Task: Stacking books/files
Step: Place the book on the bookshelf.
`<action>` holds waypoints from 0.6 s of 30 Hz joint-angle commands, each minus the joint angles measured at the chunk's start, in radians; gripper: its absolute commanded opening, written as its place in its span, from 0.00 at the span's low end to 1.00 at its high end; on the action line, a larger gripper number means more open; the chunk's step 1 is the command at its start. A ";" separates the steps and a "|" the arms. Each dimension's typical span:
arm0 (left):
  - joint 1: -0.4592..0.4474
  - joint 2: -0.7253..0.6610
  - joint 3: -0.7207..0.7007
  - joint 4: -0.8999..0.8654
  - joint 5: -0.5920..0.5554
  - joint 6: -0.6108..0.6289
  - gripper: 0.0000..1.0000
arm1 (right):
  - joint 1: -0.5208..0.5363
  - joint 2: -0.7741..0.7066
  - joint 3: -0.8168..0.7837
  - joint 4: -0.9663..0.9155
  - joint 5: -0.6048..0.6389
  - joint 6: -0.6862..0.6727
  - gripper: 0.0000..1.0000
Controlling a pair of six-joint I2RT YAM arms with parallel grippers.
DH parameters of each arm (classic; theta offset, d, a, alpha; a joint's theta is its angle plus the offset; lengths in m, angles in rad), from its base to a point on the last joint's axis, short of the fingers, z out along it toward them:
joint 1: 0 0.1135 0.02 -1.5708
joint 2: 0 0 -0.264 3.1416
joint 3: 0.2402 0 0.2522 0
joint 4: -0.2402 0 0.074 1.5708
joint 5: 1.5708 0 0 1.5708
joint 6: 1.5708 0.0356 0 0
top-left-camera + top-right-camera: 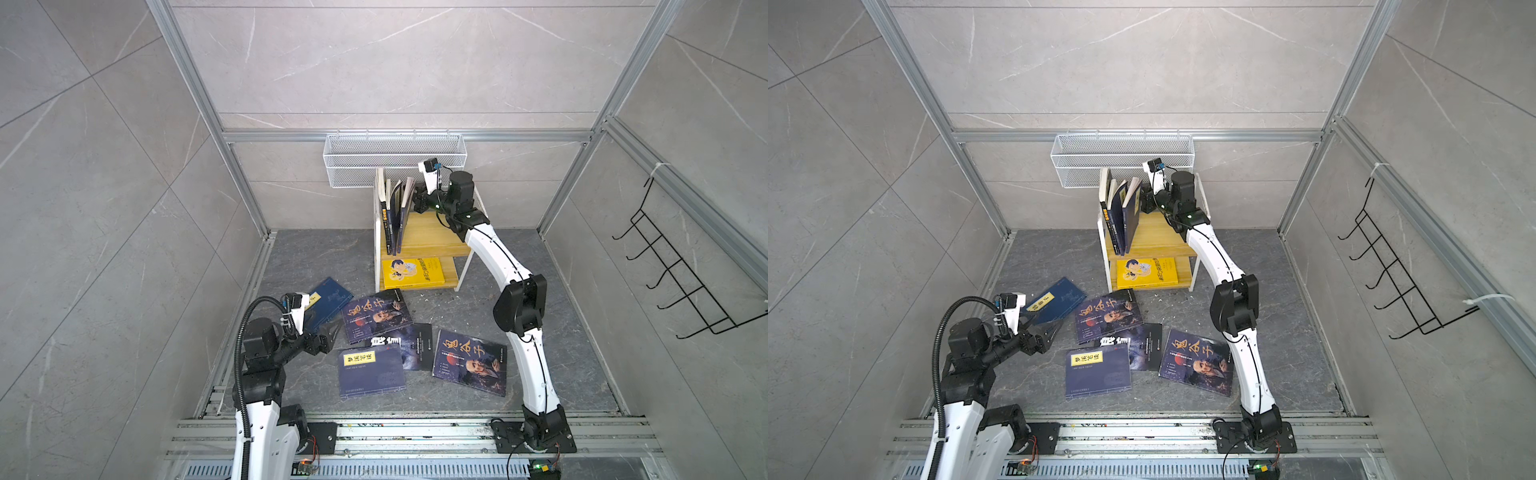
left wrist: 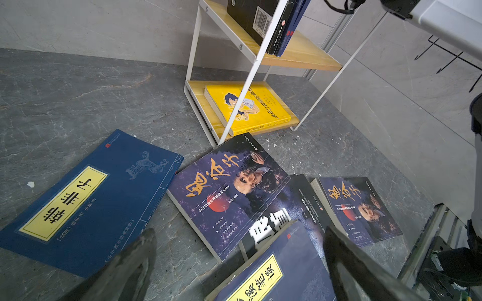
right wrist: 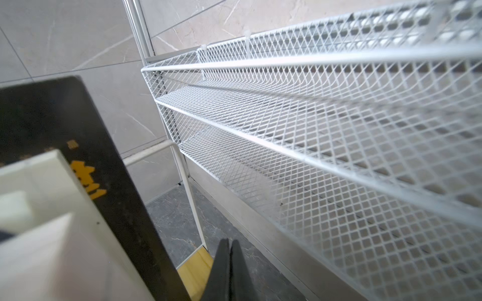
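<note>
Books (image 1: 1108,318), five of them, lie flat on the grey desk (image 1: 299,257). A navy book (image 1: 330,301) with a yellow label sits at 9 o'clock. A portrait book (image 1: 376,316) lies at the centre, its near edge over a black book (image 1: 415,347). A second navy book (image 1: 372,372) at 6 o'clock also overlaps the black one, and a second portrait book (image 1: 469,361) lies just beside it at 4 o'clock. At 12 o'clock stands a rack (image 1: 428,241) with upright books (image 1: 395,216) leaning on its upper shelf and a yellow book (image 1: 411,272) flat on the lower one. The left claw (image 1: 332,332) is spread wide and holds nothing, hovering between the first navy book and the central portrait book. The right claw (image 3: 228,243) has its fingers pressed together, empty, just beside the upright books and below a wire basket (image 1: 395,158).
</note>
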 commanded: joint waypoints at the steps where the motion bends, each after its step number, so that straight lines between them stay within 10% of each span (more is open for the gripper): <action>1: 0.003 -0.001 0.010 0.011 0.008 0.024 1.00 | -0.012 0.053 0.050 -0.027 -0.086 0.041 0.00; 18: -0.002 -0.008 0.006 0.015 0.010 0.022 1.00 | 0.102 0.044 0.135 -0.242 0.202 -0.034 0.00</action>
